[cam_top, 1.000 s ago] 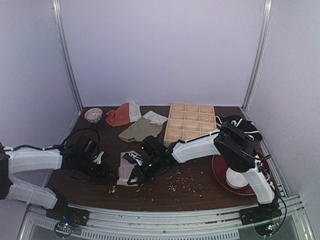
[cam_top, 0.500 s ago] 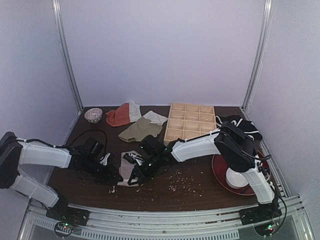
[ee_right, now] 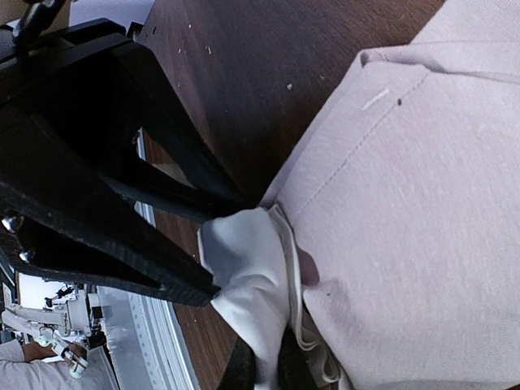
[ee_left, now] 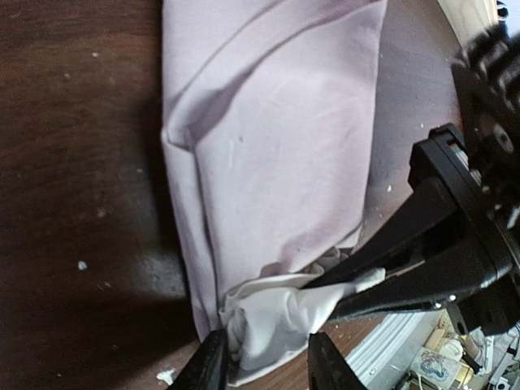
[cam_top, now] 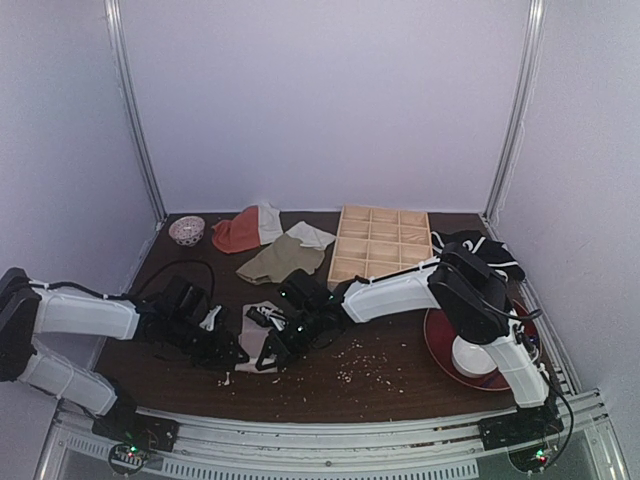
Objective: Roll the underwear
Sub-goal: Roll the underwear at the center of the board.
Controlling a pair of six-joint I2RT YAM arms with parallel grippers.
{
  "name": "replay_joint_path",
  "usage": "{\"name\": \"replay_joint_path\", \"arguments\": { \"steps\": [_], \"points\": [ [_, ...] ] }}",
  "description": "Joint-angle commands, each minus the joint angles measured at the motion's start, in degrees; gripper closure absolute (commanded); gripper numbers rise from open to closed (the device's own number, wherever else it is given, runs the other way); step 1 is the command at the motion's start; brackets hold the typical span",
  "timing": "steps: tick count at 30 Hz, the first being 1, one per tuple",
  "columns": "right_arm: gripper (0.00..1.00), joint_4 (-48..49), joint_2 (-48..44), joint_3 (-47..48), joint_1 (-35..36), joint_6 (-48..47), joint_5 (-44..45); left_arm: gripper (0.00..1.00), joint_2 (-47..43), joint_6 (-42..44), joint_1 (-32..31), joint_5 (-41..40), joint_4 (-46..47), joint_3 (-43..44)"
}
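Observation:
The mauve-pink underwear (cam_top: 254, 328) lies folded into a narrow strip near the table's front; its fabric fills the left wrist view (ee_left: 276, 146) and the right wrist view (ee_right: 406, 203). The white waistband (ee_left: 276, 321) is bunched at its near end. My right gripper (cam_top: 266, 357) is shut on that waistband (ee_right: 244, 284), its fingertips (ee_right: 244, 375) pinching the white cloth. My left gripper (ee_left: 268, 366) stands open, one finger on each side of the bunched waistband. In the left wrist view the right gripper's black fingers (ee_left: 406, 272) reach in from the right.
An olive-green cloth (cam_top: 280, 262) and an orange-red and white cloth (cam_top: 245, 230) lie behind the underwear. A wooden compartment tray (cam_top: 380, 245) stands at the back, a small bowl (cam_top: 187, 231) at back left. A red plate (cam_top: 438, 352) with a white cup, black cloth (cam_top: 480, 250) and crumbs (cam_top: 360, 362) are on the right.
My left arm has moved right, bringing its gripper up to the underwear's near end. The right gripper has kept its hold on the waistband in place.

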Motion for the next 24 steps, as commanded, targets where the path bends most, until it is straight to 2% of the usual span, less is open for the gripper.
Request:
{"name": "replay_joint_path", "arguments": {
  "steps": [1, 6, 13, 19, 24],
  "points": [
    [1.0, -5.0, 2.9, -0.2, -0.3, -0.5, 2.7, 0.65, -1.1, 0.6, -0.5, 3.2, 2.6, -0.8],
    [1.0, -5.3, 3.0, 0.0, -0.3, -0.6, 2.7, 0.73, 0.5, 0.8, -0.9, 3.9, 3.6, -0.7],
    [1.0, -6.0, 2.9, 0.1, -0.4, -1.1, 3.0, 0.77, 3.5, 0.9, -2.2, 4.2, 4.3, -0.2],
    [1.0, -6.3, 2.9, 0.3, -0.4, -1.2, 3.1, 1.0, 4.7, 0.7, -2.2, 3.1, 3.0, 0.6],
    [1.0, -6.7, 2.7, 0.4, -0.4, -1.7, 3.3, 1.0, 5.1, 0.4, -2.3, 2.5, 2.1, 1.0]
  ]
}}
